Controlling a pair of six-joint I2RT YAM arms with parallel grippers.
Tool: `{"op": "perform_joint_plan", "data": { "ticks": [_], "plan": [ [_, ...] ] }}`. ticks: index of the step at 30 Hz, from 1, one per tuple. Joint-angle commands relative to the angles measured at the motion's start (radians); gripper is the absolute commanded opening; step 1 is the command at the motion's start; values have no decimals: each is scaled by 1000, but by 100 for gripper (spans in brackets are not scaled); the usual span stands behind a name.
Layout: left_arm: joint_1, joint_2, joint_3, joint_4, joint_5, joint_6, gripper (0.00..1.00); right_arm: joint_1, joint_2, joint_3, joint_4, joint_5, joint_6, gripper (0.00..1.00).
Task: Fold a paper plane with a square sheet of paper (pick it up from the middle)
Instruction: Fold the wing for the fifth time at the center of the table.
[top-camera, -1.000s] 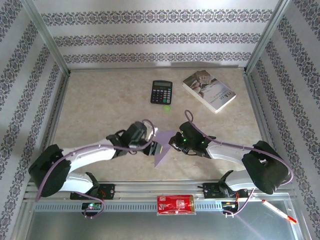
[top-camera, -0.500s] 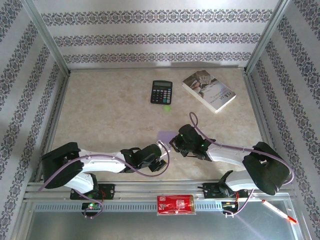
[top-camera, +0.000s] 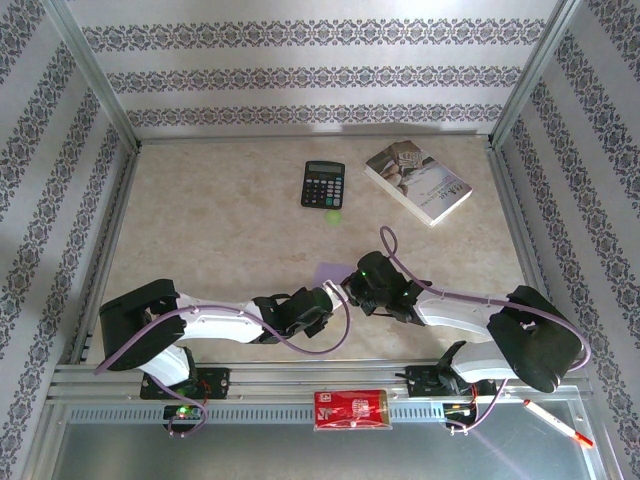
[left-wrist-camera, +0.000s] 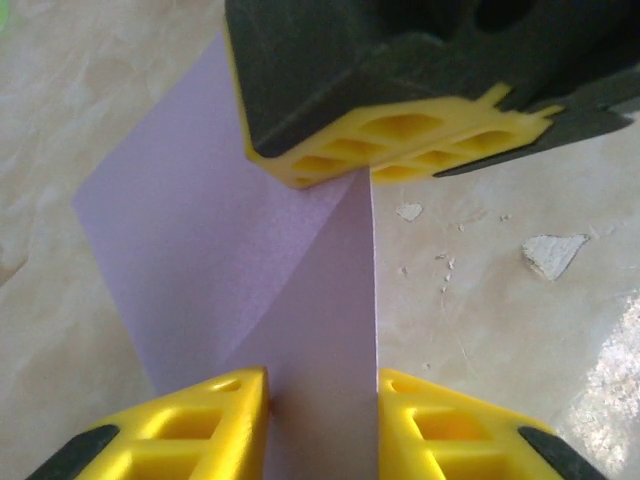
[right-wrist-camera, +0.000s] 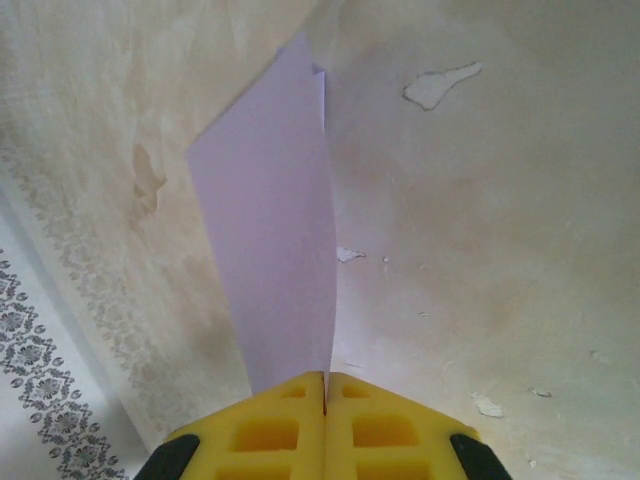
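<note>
the lilac sheet of paper sits at the near middle of the table, between the two wrists, which meet there tip to tip. it is folded, with a crease running along it, and one flap spreads flat toward the left while a straight edge runs down its right side.

the right gripper has its yellow fingers pressed together on the paper, with no gap between them, pinching the fold at one end. from that wrist the paper stretches away from the fingertips as a long narrow shape that tapers to a point at its far end, with the marbled tabletop on both sides.

the left gripper faces the right one from the other end. its two fingers stand apart, one on each side of the paper's near strip, and the lilac surface fills the gap between them. whether the pads touch the paper cannot be told. in the overhead view only a small lilac patch shows just beyond the two grippers.

well away on the far side of the table lie a black calculator, a small green disc just near of it, and a white-covered book to the right.
</note>
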Motion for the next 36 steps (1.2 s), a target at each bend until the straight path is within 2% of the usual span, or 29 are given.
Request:
{"op": "perform_joint_plan", "data": {
  "ticks": [1,8,11,14,18,25,29,36],
  "plan": [
    [-7,21,26,25,-29,20,24,14,-16,-14,5,28,10,2],
    [12,16,22,34,4,19,12,19,-26,-20,-4,39,13,4],
    [21,12,23,33,35,20,7,16,-45,-24,-10,49,11,10],
    [46,-4,18,34,91,1,1,-6,-100,-36,-39,59,-10,20],
    [94,-30,16,48,208,-60,0,-60,-232,-52,-138,84,-86,28],
    [142,-27,-2,134,362,-241,0,-206,-424,-34,-352,80,-303,31],
    [143,-2,-29,244,414,-354,0,-242,-416,3,-402,56,-420,33],
    [143,60,-65,366,414,-473,0,-245,-320,77,-412,-4,-588,35]
  ]
}}
